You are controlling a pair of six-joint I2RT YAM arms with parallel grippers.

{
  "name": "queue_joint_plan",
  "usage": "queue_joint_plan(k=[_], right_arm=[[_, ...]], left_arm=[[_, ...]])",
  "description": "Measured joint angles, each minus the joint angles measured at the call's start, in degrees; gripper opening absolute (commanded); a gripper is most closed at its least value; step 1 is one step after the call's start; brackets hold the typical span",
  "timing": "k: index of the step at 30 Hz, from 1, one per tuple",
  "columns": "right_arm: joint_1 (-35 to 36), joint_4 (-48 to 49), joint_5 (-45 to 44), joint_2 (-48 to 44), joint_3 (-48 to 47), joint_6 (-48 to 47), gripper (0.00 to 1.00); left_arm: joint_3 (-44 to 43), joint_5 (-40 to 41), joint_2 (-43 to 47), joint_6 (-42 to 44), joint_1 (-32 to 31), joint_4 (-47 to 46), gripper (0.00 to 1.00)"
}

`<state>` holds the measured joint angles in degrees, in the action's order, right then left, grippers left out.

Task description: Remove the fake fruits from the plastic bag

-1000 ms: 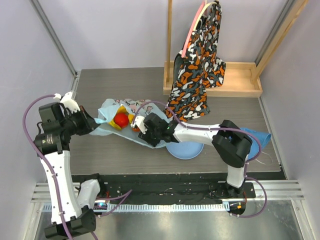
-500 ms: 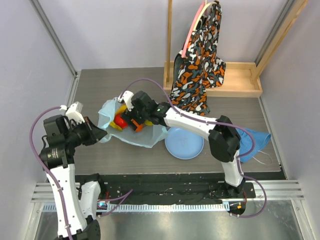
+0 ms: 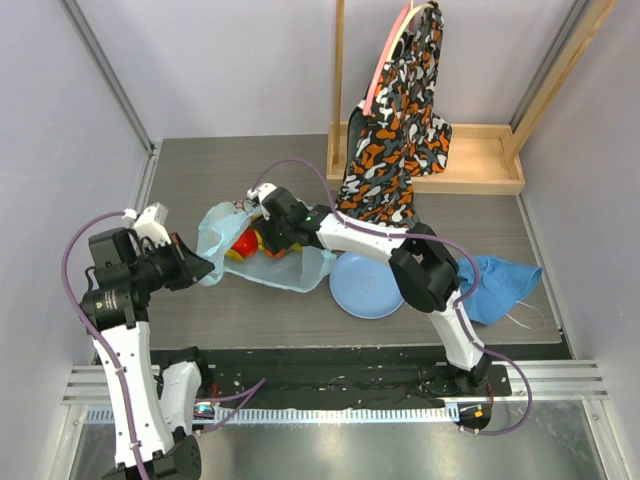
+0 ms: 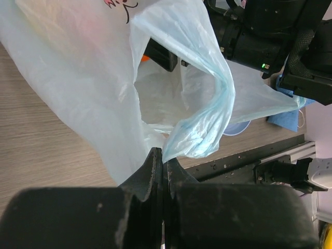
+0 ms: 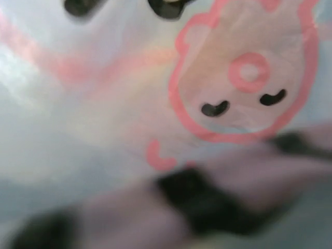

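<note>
The light-blue plastic bag (image 3: 290,265) lies left of the table's centre, mouth towards the left. A red fruit (image 3: 243,242) shows in it, with a bit of yellow banana (image 3: 231,256) and orange fruit (image 3: 270,250) beside it. My left gripper (image 3: 197,268) is shut on the bag's handle edge (image 4: 199,137), holding the mouth open; its jaws are closed on the film (image 4: 165,155). My right gripper (image 3: 262,228) reaches into the bag from the far side, over the fruits. Its wrist view is blurred and filled by the bag film with a pink cartoon print (image 5: 241,78); its fingers are not readable.
A round pale-blue plate (image 3: 368,288) lies right of the bag, also in the left wrist view (image 4: 236,128). A solid blue cloth (image 3: 495,285) lies further right. A patterned garment (image 3: 395,130) hangs from a wooden stand over a wooden tray (image 3: 480,160) at the back.
My right gripper shifted back and a little left, staying over the fruits in the bag. My left gripper shifted down and right, still holding the handle.
</note>
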<state>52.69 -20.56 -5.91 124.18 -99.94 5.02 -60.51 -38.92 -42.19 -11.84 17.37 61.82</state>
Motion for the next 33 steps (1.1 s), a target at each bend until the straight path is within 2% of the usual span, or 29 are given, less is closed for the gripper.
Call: queue_joint_plan(k=[1, 5, 9, 11, 19, 25, 28, 33], right_arm=[[-0.04, 0.17, 0.11, 0.39, -0.52, 0.17, 0.31], [-0.02, 0.26, 0.61, 1.03, -1.46, -0.44, 0.2], [-0.2, -1.22, 2.49, -0.42, -0.83, -2.43, 0.19], [-0.81, -3.37, 5.86, -4.04, 1.22, -3.52, 0.2], [-3.63, -8.57, 24.63, -28.02, 6.56, -7.34, 0.2], [-5.38, -12.94, 29.79, -40.5, 9.2, -9.49, 0.2], [-10.01, -19.52, 30.62, -45.72, 10.84, -12.35, 0.19], [-23.21, -29.97, 29.46, -55.17, 17.97, -20.39, 0.19]], left_arm=[[0.0, 0.0, -0.02, 0.09, 0.0, 0.0, 0.0], [0.0, 0.02, 0.17, 0.13, 0.0, 0.02, 0.0], [0.0, 0.02, 0.5, -0.2, 0.0, -0.35, 0.0], [0.0, 0.02, 0.42, -0.28, 0.02, -0.9, 0.0], [-0.22, -0.22, -1.77, -0.07, 0.02, -3.61, 0.0], [-0.44, -0.07, -2.73, -0.15, 0.02, -5.73, 0.0], [-0.44, 0.39, -1.6, -0.13, 0.02, -5.9, 0.0], [-0.44, 1.33, 0.55, 0.11, 0.02, -5.88, 0.0]])
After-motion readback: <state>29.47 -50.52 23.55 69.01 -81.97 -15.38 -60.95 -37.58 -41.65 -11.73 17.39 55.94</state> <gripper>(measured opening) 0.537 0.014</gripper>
